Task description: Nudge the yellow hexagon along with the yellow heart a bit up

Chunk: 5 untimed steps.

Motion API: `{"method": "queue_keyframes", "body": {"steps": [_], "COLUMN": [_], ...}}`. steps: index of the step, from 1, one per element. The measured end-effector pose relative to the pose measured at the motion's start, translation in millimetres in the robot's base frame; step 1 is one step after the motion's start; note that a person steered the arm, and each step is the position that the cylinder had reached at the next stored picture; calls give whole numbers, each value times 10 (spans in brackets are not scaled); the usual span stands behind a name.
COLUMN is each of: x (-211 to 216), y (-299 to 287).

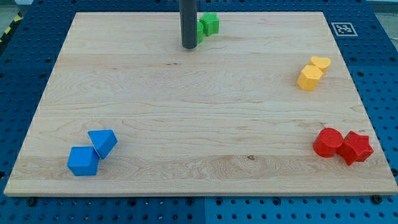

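The yellow hexagon (309, 78) lies near the view's right edge of the wooden board, and the yellow heart (321, 63) touches its upper right side. My tip (189, 46) stands near the view's top centre, far to the left of both yellow blocks. It is just left of a green block (209, 24), which the rod partly hides.
A red cylinder (328, 142) and a red block (356, 147) sit together at the view's bottom right. A blue cube (83, 161) and a blue wedge-like block (103, 142) sit together at the bottom left. The board (199, 112) rests on a blue pegboard surface.
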<state>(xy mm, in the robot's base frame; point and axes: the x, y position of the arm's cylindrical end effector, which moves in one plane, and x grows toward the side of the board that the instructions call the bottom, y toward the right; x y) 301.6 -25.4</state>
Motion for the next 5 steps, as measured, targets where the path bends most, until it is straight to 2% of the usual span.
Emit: {"method": "queue_keyframes", "body": {"steps": [3,4,5], "x": [-383,159,837], "y": [0,286,937]}}
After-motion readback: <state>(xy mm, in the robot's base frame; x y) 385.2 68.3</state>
